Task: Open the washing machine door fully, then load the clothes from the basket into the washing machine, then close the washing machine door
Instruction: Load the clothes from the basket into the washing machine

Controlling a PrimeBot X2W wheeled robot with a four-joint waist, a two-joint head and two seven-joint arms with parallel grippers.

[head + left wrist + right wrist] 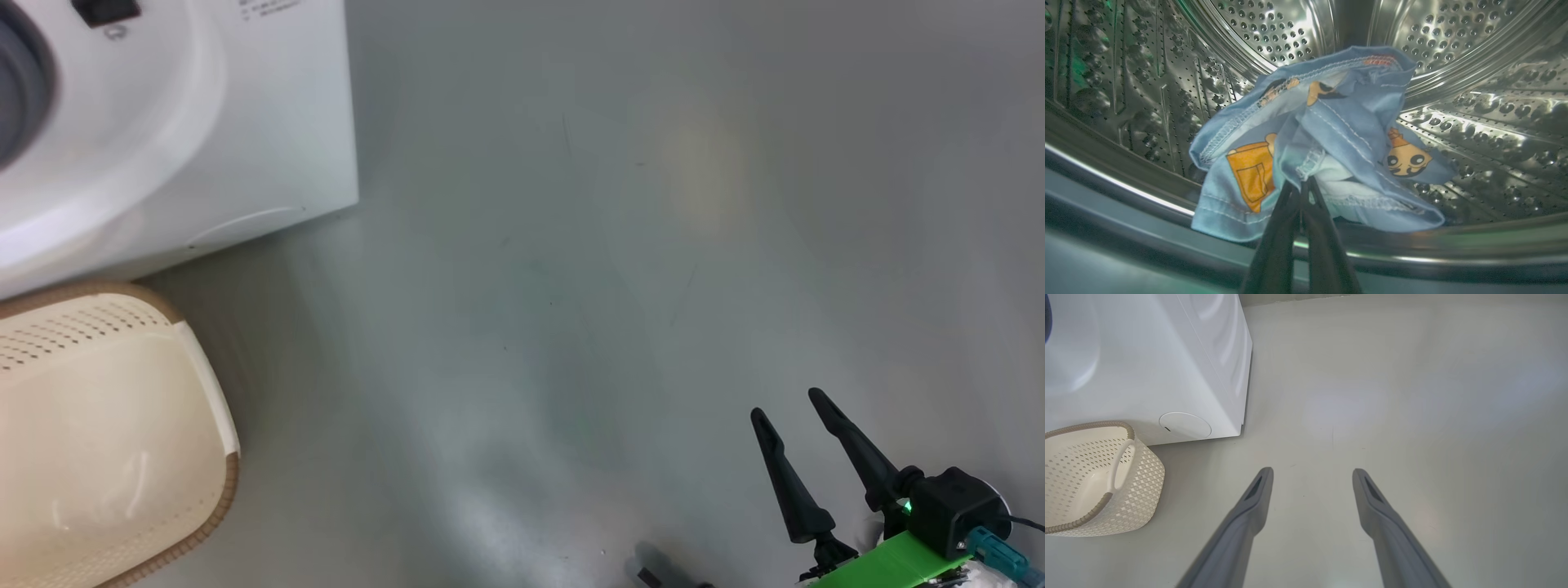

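Head view: the washing machine (204, 122) and the basket (106, 425) sat at the left edge, with open floor (571, 286) to their right. The right hand (784, 403) was low right, fingers apart.
Left wrist view: the left hand (1303, 183) was clamped on the clothes (1347, 134), just inside the drum (1474, 122) rim.
Right wrist view: the fingers were spread over bare floor, with the basket well to the left.
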